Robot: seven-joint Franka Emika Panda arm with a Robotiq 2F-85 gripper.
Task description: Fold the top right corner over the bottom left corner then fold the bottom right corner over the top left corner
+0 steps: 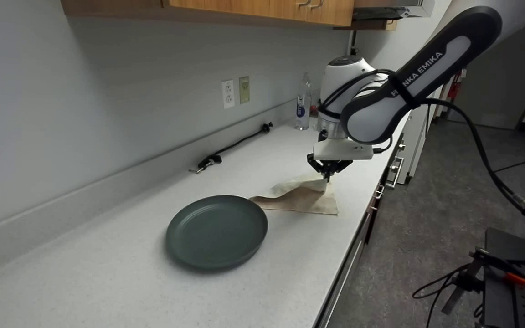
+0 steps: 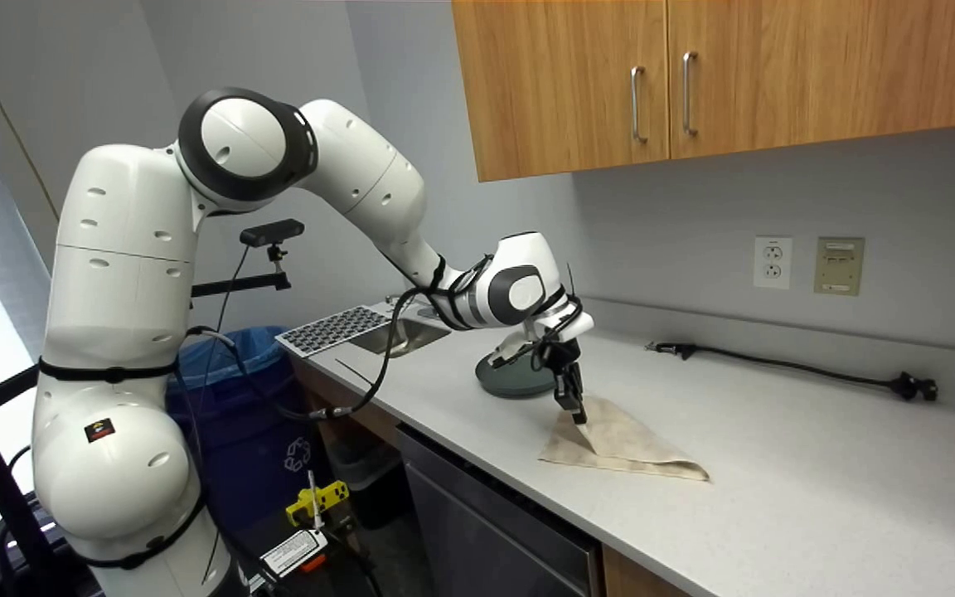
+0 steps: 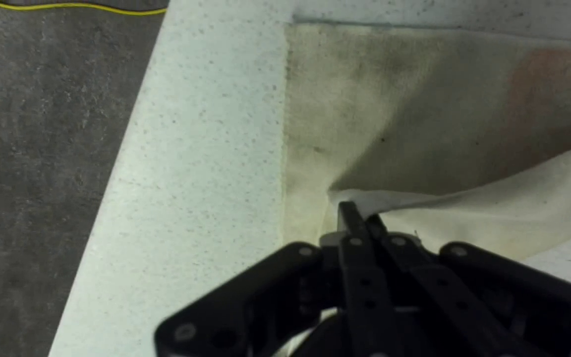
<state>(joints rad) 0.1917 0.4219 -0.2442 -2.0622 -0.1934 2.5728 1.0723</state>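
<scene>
1. In the wrist view, we saw the cloth [image 3: 365, 89] cut off by the right edge.
2. The gripper [image 3: 363, 219] hid the cloth's pinched part from us.
3. In an exterior view, we found a red thing [image 1: 313, 109] near the bottle [image 1: 303, 109] too small to identify.

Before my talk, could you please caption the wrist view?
The hand pinches a corner of the partly folded cream cloth on the countertop.
</scene>
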